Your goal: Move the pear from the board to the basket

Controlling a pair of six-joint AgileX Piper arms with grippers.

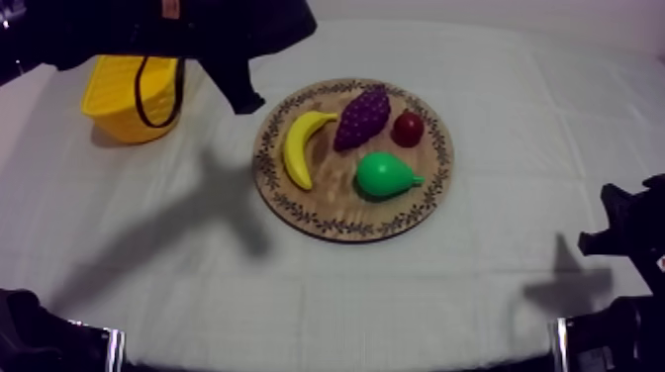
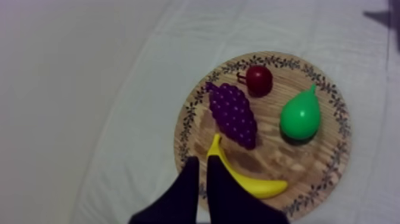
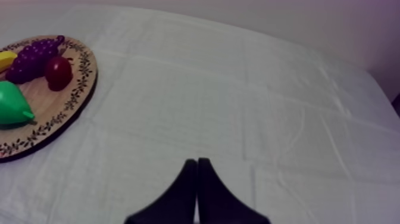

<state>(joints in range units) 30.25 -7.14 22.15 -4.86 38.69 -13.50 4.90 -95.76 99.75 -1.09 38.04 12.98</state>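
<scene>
Fingers (image 2: 186,189) of left pincer (image 2: 201,159) pressed together into a narrow wedge, clamped on nothing. From its own wrist camera, poised over the near rim of the round wooden board (image 2: 272,158), tips just beside the thin end of the banana (image 2: 250,183). From the top view, reaching in from the upper left, raised above the cloth, with the tip between the yellow basket (image 1: 109,111) and the board's rim.

Right pincer (image 3: 197,162) likewise closed, finger flat against finger, empty. Held low over bare grey-white cloth at the right side of the surface (image 1: 426,297), well apart from the board.

Outward from the left pincer, on the board:
- Banana nearest, curved along the rim on the basket side.
- Bunch of grapes (image 1: 361,117), purple, lying aslant just beside the banana, toward the far edge.
- Small red fruit (image 1: 408,129) just beside the grapes, near the far rim on the right arm's side.
- Pear (image 1: 384,176), green, lying on its side on the bare wood, narrow end pointing toward the right arm's side. Near the small red fruit, apart from the banana, toward the board's near half. Touched by neither pincer, not yet lifted.

Board itself flat on the cloth at mid-surface, dark leaf pattern running round its rim.

Yellow basket upright at the far left of the surface, dark handle looped over its front, partly hidden behind the left arm. Near the board but not touching it, well apart from the pear.
</scene>
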